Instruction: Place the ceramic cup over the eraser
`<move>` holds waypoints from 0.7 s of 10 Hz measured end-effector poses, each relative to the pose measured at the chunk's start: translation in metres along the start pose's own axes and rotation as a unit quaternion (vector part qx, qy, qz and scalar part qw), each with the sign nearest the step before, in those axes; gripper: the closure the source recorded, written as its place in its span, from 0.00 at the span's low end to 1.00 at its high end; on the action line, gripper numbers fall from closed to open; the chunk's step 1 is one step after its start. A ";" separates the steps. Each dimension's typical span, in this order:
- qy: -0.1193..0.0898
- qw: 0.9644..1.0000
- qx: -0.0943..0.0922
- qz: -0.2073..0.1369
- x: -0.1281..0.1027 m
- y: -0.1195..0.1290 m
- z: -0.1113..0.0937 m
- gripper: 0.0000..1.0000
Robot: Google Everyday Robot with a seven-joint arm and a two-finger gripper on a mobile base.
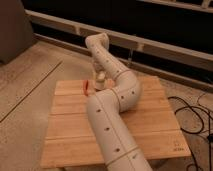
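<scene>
The gripper [100, 75] hangs over the far part of the wooden table [150, 125], mostly hidden behind the arm [112, 110]. The cup [100, 84] sits right under the gripper; whether it is being held cannot be told. The eraser [86, 87] lies on the table just left of the cup.

The arm [112, 107] crossed the middle of the wooden table [150, 127] and blocked the way from the right. The gripper [100, 75] hung at the far edge, over the ceramic cup [100, 84]. The eraser [88, 87] stood just beside the cup, to its left. The table's left side was free of objects but for the eraser.
</scene>
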 end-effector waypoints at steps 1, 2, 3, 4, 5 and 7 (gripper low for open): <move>0.000 1.000 0.000 0.000 0.000 0.000 0.000 0.20; 0.000 1.000 0.000 0.000 0.000 0.000 0.000 0.20; 0.000 1.000 0.000 0.000 0.000 0.000 0.000 0.20; 0.000 1.000 0.000 0.000 0.000 0.000 0.000 0.20; 0.000 1.000 0.000 0.000 0.000 0.000 0.000 0.20; 0.000 1.000 0.000 0.000 0.000 0.000 0.000 0.20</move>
